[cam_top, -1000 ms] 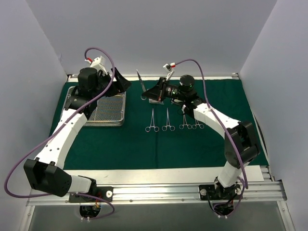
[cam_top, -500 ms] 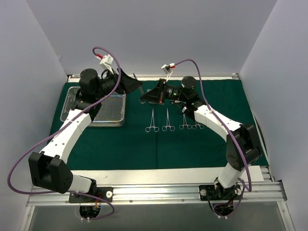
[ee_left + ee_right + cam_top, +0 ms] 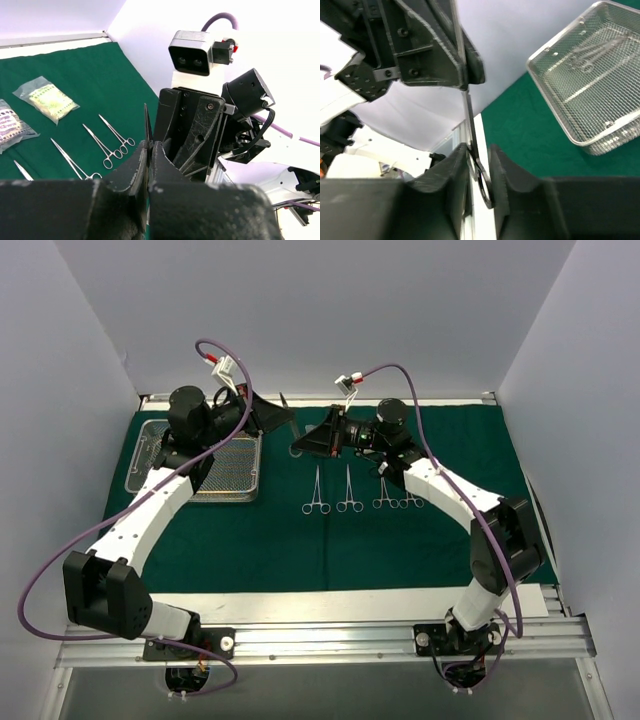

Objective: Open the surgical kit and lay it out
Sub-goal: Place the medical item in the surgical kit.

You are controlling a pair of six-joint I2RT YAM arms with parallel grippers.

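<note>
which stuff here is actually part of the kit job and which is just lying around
Job: green cloth; mesh tray; unplaced clamps in it; row of clamps on the cloth; held clamp between left hand and right hand; clear pouches.

Lying about: nothing loose; only rig fixtures, the mounting rail and purple cables.

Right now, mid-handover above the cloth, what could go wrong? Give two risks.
The left gripper pinches only the clamp's thin shaft, so it may swing or drop once the right gripper backs away. The grippers sit very close; a careless pull-apart could twist the clamp or bump them.
</note>
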